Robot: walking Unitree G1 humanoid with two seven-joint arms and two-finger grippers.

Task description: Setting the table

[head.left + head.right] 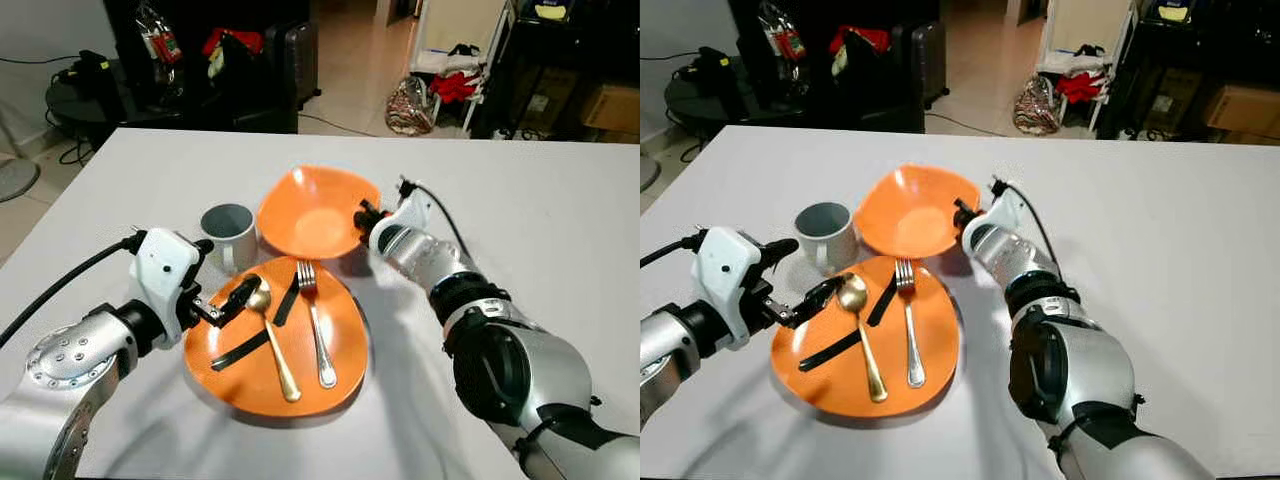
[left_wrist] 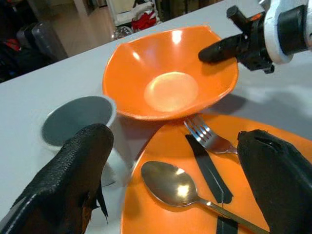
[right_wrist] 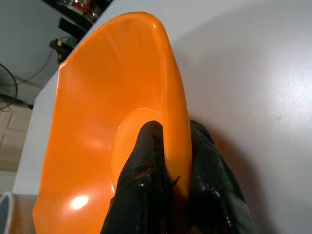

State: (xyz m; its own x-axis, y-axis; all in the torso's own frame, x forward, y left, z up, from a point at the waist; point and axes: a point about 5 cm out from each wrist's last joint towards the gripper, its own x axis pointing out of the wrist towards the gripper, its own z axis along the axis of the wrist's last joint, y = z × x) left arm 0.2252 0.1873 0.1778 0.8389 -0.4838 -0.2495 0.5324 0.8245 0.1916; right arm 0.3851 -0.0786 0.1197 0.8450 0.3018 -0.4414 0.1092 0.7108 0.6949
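An orange plate [image 1: 345, 345] lies on the white table [image 1: 560, 220] in front of me. On it lie a gold spoon [image 1: 272, 345], a silver fork [image 1: 318, 330] and a black knife [image 1: 285, 300] that passes under the spoon. Just beyond the plate, an orange bowl [image 1: 312, 212] tilts up at its right side, where my right gripper [image 1: 362, 218] is shut on its rim [image 3: 176, 146]. A grey mug [image 1: 228, 230] stands left of the bowl. My left gripper [image 1: 230, 268] is open at the plate's left edge, its fingers [image 2: 73, 180] spread either side of the spoon's bowl [image 2: 170, 183].
The table stretches bare to the right and far side. Past its far edge are a dark round side table [image 1: 90, 95], a suitcase [image 1: 290, 55], bags [image 1: 410, 105] and dark shelving on the tiled floor.
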